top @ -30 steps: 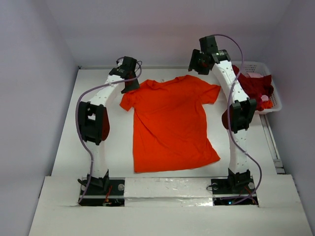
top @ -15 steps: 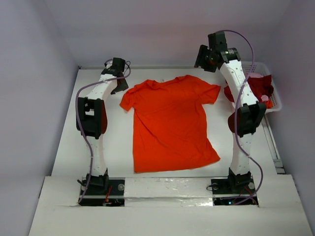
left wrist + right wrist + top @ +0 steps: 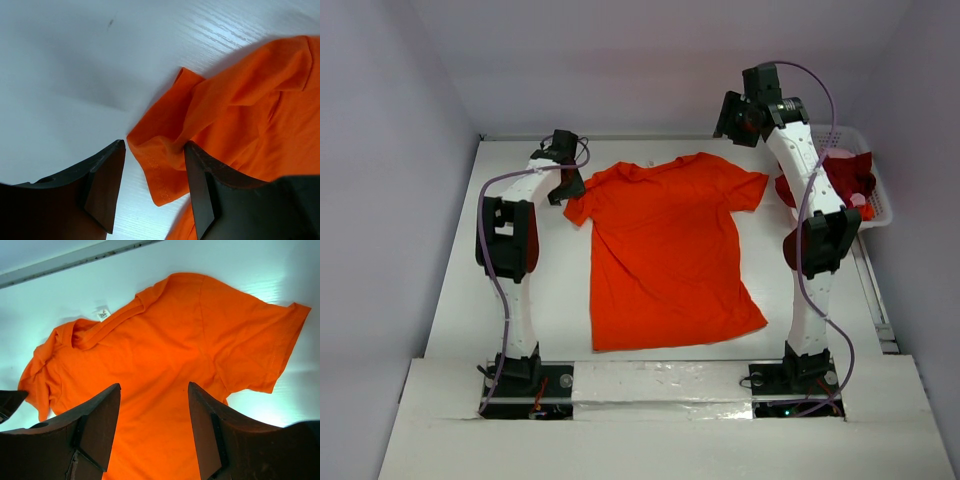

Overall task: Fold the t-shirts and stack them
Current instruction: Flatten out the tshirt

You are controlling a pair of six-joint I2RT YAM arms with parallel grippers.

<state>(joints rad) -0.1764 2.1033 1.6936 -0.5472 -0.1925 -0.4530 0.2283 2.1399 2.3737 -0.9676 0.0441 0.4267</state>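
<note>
A bright orange-red t-shirt (image 3: 665, 250) lies spread flat in the middle of the table, collar toward the back. My left gripper (image 3: 567, 188) is low at its left sleeve. In the left wrist view the crumpled sleeve hem (image 3: 160, 160) sits between the open jaws (image 3: 155, 200), and the right finger (image 3: 200, 190) rests against the cloth. My right gripper (image 3: 732, 118) hangs open high above the back right shoulder, looking down on the shirt (image 3: 165, 340) with nothing between its fingers (image 3: 155, 430). A dark crimson t-shirt (image 3: 840, 175) and some pink cloth (image 3: 840, 152) lie in the basket.
The white lattice basket (image 3: 878, 212) stands at the table's back right edge, beside the right arm. A white neck label (image 3: 103, 314) shows at the orange shirt's collar. Walls close in the back and both sides.
My left gripper has swung out to the left and come back down onto the left sleeve. The right gripper rose and moved right, then held still. The orange shirt has not shifted.
</note>
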